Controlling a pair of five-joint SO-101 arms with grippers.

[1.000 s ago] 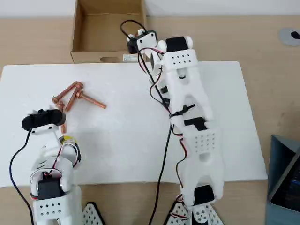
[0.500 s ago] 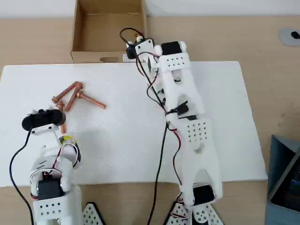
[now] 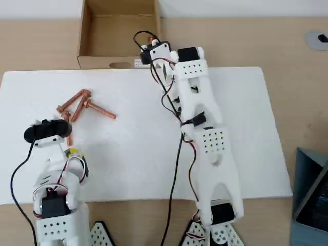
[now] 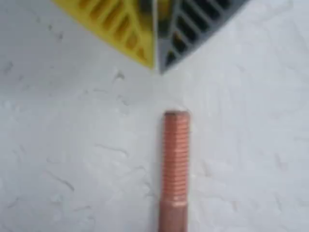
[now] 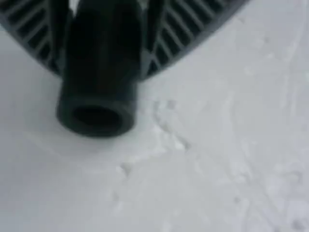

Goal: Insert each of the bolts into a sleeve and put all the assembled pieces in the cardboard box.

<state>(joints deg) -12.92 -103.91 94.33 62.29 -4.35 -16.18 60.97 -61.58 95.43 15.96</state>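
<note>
Several copper bolts (image 3: 82,105) lie in a loose pile on the white mat's left side. One more copper bolt (image 4: 175,169) lies on the mat just off the tips of my left gripper (image 4: 157,65), whose yellow and grey fingers are shut together on nothing. The left arm (image 3: 51,154) stands at the near left, below the pile. My right gripper (image 5: 104,38) is shut on a black sleeve (image 5: 96,106), whose open end hangs just above the mat. The right arm (image 3: 197,102) stretches to the mat's far edge, beside the cardboard box (image 3: 87,36).
The open-topped cardboard box sits beyond the mat's far edge, left of centre. The white mat (image 3: 138,148) covers most of the wooden table. A dark object (image 3: 310,200) stands at the right edge, off the mat.
The right arm has swung a little to the left, its wrist staying by the box's near right corner. The left arm and the bolts have not moved.
</note>
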